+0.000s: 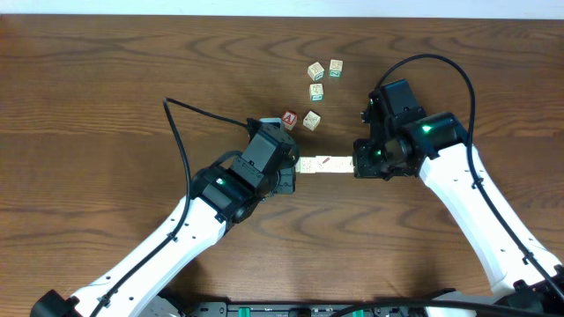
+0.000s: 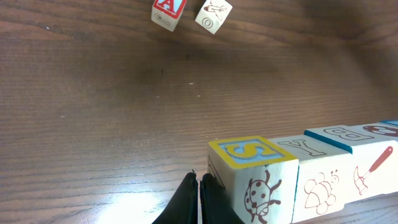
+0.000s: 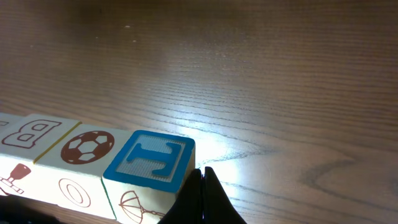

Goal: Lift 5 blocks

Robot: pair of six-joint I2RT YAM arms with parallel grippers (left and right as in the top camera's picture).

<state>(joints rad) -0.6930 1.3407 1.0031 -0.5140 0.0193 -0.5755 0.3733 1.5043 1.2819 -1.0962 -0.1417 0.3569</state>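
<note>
The overhead camera looks straight down on the bench. Each wrist camera sits low and close, viewing the same row of blocks from opposite ends.

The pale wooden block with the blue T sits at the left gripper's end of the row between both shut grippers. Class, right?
No: the right wrist view shows the pale wooden block with the blue T at the right gripper's end of the row between it and the left gripper, both shut.

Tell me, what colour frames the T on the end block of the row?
Blue. The T block shows best in the right wrist view.
</note>
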